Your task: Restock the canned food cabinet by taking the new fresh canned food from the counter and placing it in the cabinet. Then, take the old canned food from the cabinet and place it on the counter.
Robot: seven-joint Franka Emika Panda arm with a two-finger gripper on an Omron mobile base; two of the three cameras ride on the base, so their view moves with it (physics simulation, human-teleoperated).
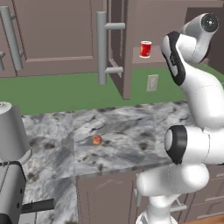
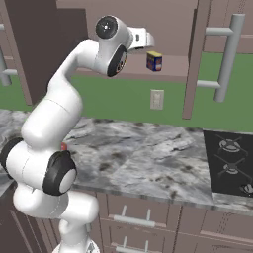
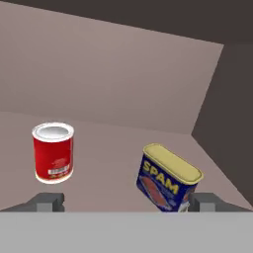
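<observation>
Arm raised high, hand pointed into the open canned food cabinet, door swung out with its long grey bar handle facing the left base camera

Gripper spread wide, nothing between the fingers; the two dark fingertips sit far apart at the bottom of the hand view, both cans visible between and beyond them

New fresh canned food upright on the cabinet shelf, red body, silver-white lid, on the left side of the hand view; seen too in the left base view standing near the shelf's front edge, just left of the arm's upper link

Old canned food on the same shelf, right of the red can in the hand view and apart from it; dark-blue tin, yellow top, label reading SPAM, looks tilted and turned corner-on toward the camera. Right base view has it on the shelf just beyond the hand

Tin closer to the right fingertip than the red can is to the left one; no contact with either can

Counter below, marbled grey and white; small red-orange fruit lying on it, well apart from everything else. Stovetop set into the counter at the right edge of the right base view. Wall outlet on the green backsplash under the cabinet
</observation>
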